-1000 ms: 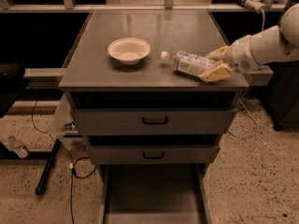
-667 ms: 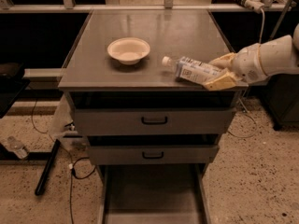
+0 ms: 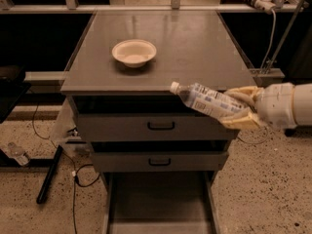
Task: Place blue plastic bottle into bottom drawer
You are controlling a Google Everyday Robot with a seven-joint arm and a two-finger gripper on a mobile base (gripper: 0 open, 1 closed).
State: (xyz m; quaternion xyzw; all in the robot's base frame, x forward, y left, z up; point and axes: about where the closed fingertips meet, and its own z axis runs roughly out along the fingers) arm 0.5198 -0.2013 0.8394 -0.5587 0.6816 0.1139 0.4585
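The gripper (image 3: 242, 109) comes in from the right, level with the front edge of the cabinet top (image 3: 195, 38), and its two pale yellow fingers (image 3: 242, 93) are closed around the base end of the blue plastic bottle (image 3: 207, 100), one above it and one below. The bottle hangs in the air, tilted, with its white cap pointing left and slightly up and its printed label facing the camera. A second ago it was over the right part of the cabinet top, not far from the bowl (image 3: 134, 51). Now it has come forward past the front edge and lower, so that it shows against the dark gap and the upper drawer front (image 3: 122, 126) rather than the top surface. The arm has shifted with it, sitting lower and nearer the camera than before. The bowl stays where it was, upright on the left half of the top. Below the second drawer front (image 3: 122, 162), the bottom drawer (image 3: 156, 204) stands pulled out as before, its flat grey floor well below the bottle and a little to its left.
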